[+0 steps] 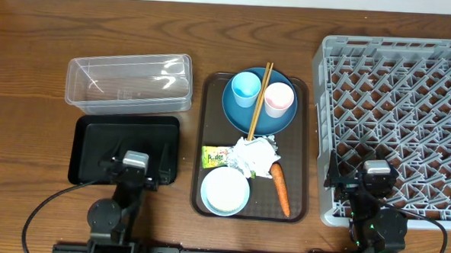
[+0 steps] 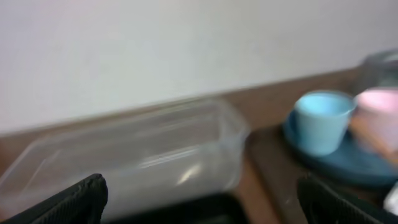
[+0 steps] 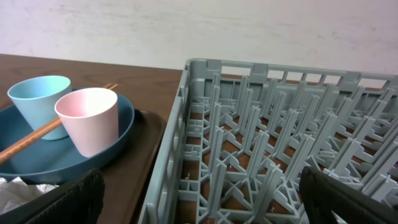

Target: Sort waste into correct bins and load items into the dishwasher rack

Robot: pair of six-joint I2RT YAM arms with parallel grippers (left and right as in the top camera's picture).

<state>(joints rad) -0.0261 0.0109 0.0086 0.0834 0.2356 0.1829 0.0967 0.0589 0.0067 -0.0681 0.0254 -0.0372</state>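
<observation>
Basically split by reach, I'd say: tub [image 1: 129, 61] and black tray [image 1: 85, 147] by the left hand [image 1: 135, 167], rack [image 1: 410, 81] by the right hand [image 1: 379, 179], brown tray [image 1: 297, 168] between. Both hands wide, empty.

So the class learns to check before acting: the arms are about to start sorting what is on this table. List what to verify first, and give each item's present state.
1. The left gripper and right gripper are open and hold nothing: ok.
2. The clear tub is empty: ok.
3. The black tray is empty: ok where visible.
4. The rack is free of dishes: ok.
5. The plate is free to lift: not ok; the blue cup, pink cup and chopsticks rest on it.
6. The bowl is empty: cannot tell; its inside is white.
</observation>
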